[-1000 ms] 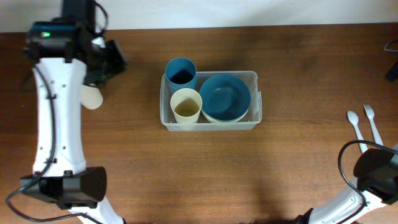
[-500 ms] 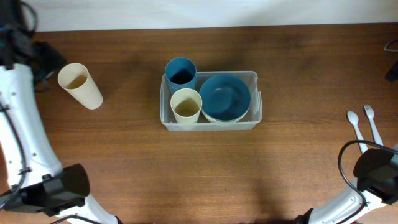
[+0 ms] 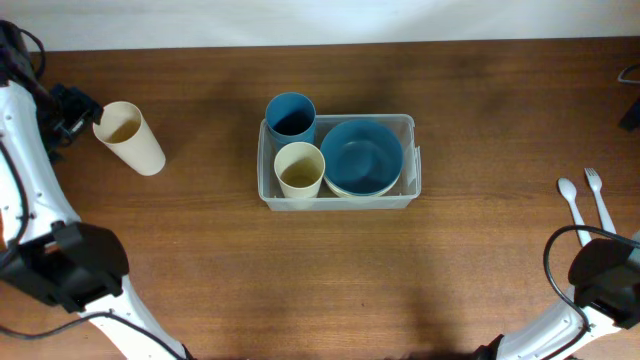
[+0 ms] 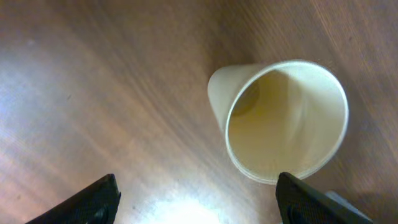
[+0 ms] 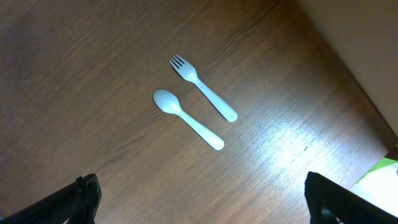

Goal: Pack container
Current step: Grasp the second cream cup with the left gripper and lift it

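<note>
Black fingers of the left gripper stand apart, clamped on nothing. A loose cream cup sits just ahead of them on the wooden surface, its mouth towards the wrist camera. The container lies well apart from this gripper, off to its right near the middle of the surface. It holds a blue cup, a second cream cup and a blue bowl. The right gripper is spread wide and empty at the surface's right end, far from the container, above a pale fork and spoon.
</note>
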Robot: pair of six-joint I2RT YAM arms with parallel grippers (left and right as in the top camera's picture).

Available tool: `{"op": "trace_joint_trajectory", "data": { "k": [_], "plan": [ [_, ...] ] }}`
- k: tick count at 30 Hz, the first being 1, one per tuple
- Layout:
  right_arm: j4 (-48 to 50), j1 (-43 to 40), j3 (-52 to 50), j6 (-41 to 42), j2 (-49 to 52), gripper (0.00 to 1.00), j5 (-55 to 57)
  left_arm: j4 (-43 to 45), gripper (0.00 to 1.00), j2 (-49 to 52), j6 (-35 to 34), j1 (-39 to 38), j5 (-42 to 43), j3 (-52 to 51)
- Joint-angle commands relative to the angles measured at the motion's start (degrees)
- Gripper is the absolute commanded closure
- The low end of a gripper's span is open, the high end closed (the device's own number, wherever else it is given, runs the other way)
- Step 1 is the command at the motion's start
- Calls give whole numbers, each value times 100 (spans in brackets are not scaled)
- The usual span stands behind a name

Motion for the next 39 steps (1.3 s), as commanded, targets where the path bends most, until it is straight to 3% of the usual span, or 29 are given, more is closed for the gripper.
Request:
{"op": "trace_joint_trajectory", "data": {
  "k": [1, 9, 28, 30, 32, 37, 39],
  "plan": [
    [2, 0, -24, 2, 20, 1, 85, 144, 18, 299, 297, 4, 208, 74],
    [2, 0, -24, 2, 20, 1, 85, 595, 18, 516, 306, 7, 190, 74],
    [2, 0, -24, 2, 20, 1, 85, 695, 18, 1193, 402, 7, 87, 74],
    [2, 0, -24, 2, 20, 1, 85, 739, 24, 1193, 415, 7, 87, 74],
    [2, 0, -24, 2, 17, 1, 83, 734, 38, 1193, 415, 7, 87, 74],
    [2, 0, -24, 2, 17, 1, 85, 673, 77, 1193, 415, 7, 90, 74],
    [2, 0, -24, 2, 20, 1, 83, 634, 98, 1193, 413, 7, 90, 74]
  ]
}}
